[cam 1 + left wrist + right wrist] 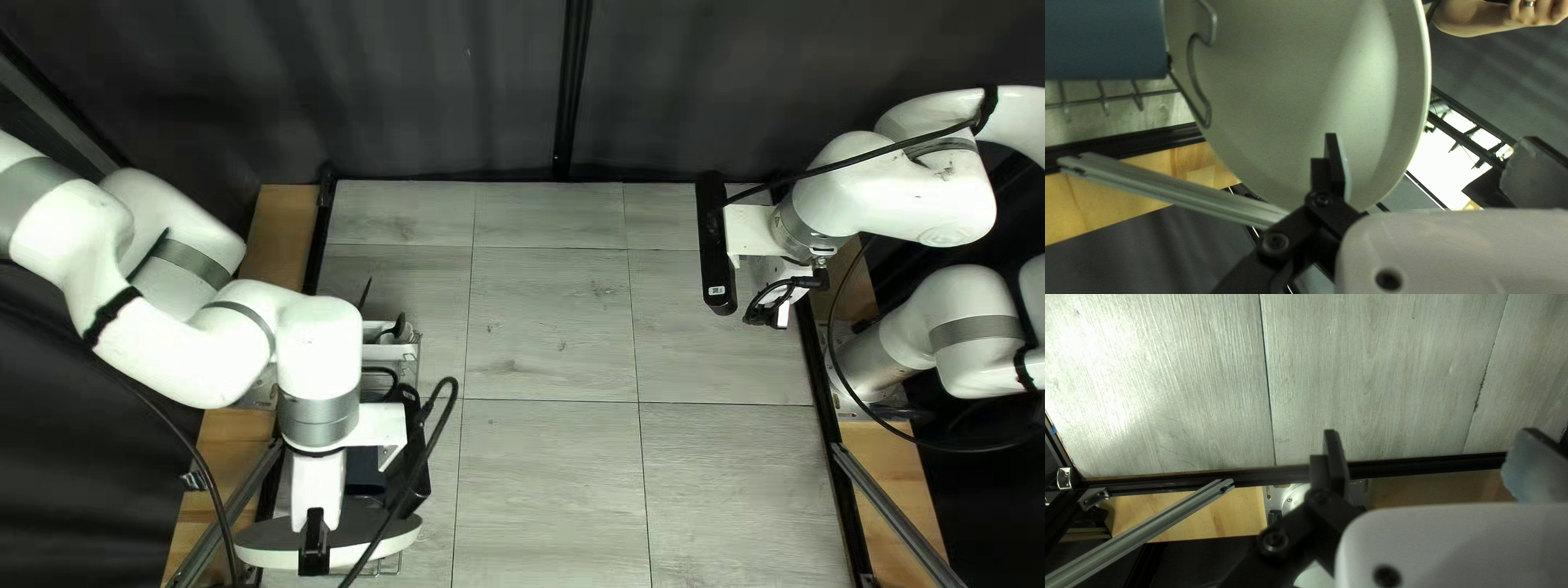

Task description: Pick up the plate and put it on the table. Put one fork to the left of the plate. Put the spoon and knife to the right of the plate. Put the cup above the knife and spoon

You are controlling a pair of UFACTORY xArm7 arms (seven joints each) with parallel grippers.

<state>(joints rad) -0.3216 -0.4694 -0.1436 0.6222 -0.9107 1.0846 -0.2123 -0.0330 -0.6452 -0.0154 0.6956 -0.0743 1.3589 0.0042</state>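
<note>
My left gripper (314,547) is over the pale plate (381,547) at the bottom left of the top left view. In the left wrist view that gripper (1429,153) stands open; one finger overlaps the face of the tilted plate (1290,81), the other is beyond its rim. Beside the plate is a smooth blue thing (1099,38), perhaps the cup. Thin black utensils (365,292) stick up at the rack; which ones, I cannot tell. Above the table's right edge hangs my right gripper (775,316), open and holding nothing (1429,446) in its wrist view.
A wire rack (1102,100) stands under and beside the plate and blue thing, partly hidden by my left arm. A black cable (419,463) loops beside that arm. A person's forearm and hand (1475,17) show beyond the plate. Grey-wood tabletop (555,327) spans the middle.
</note>
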